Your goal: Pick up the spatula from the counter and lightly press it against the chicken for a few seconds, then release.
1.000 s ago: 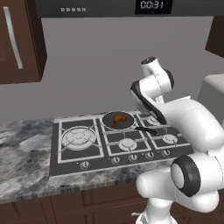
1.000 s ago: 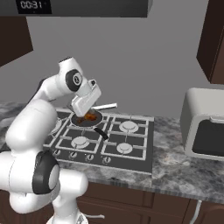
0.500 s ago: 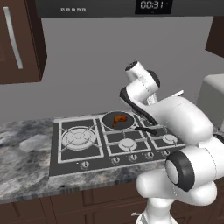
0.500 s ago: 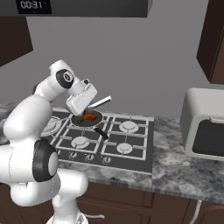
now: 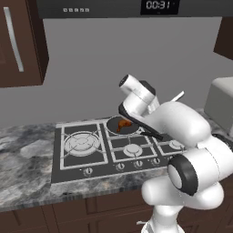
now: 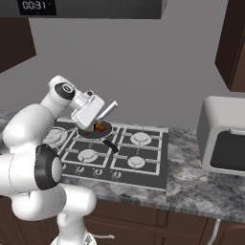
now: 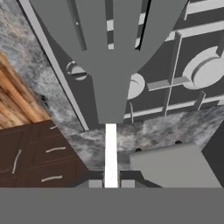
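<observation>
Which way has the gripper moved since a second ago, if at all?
Yes. In the right base view the gripper has shifted slightly left and down, closer to the pan.
</observation>
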